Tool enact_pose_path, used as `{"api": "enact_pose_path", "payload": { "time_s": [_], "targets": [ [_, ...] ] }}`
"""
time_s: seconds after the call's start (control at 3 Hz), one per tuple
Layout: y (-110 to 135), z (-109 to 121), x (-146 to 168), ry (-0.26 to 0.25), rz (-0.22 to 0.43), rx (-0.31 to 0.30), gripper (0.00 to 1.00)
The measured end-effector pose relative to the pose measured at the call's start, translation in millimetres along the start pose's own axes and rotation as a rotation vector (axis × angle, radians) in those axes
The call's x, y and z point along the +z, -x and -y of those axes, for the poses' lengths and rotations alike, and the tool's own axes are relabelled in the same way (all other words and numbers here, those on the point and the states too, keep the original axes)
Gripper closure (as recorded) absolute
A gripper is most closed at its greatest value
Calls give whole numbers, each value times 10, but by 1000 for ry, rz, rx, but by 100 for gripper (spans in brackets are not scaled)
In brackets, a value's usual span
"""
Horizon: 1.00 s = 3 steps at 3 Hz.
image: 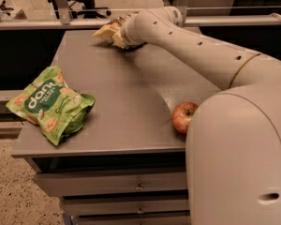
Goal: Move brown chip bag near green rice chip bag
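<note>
The arm [201, 55] stretches forward and leftward across the counter [131, 107] — its pincer [118, 31] sits low at the far edge.

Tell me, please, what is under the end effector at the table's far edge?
The brown chip bag: its tan edge sticks out beside the end effector at the table's far edge. The arm covers the rest of the bag.

We see the brown bag [104, 31], tan edge showing, at the far edge of the table [131, 88] beside the tool [118, 28]. The green bag [49, 102] lies face up at the near left corner, well apart.
</note>
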State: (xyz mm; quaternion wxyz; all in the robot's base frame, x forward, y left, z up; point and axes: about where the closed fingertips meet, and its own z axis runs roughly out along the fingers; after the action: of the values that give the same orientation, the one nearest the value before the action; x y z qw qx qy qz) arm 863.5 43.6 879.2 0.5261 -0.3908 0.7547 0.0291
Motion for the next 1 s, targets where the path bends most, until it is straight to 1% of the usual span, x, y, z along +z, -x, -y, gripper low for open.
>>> {"api": "enact_pose_path", "payload": {
  "time_s": [0.33,0.67,1.0],
  "targets": [
    [135,12,-148,-8,38,-34,100],
    [346,22,-396,-7,91,-85,100],
    [545,34,-762,27,138,-131,100]
  ]
}}
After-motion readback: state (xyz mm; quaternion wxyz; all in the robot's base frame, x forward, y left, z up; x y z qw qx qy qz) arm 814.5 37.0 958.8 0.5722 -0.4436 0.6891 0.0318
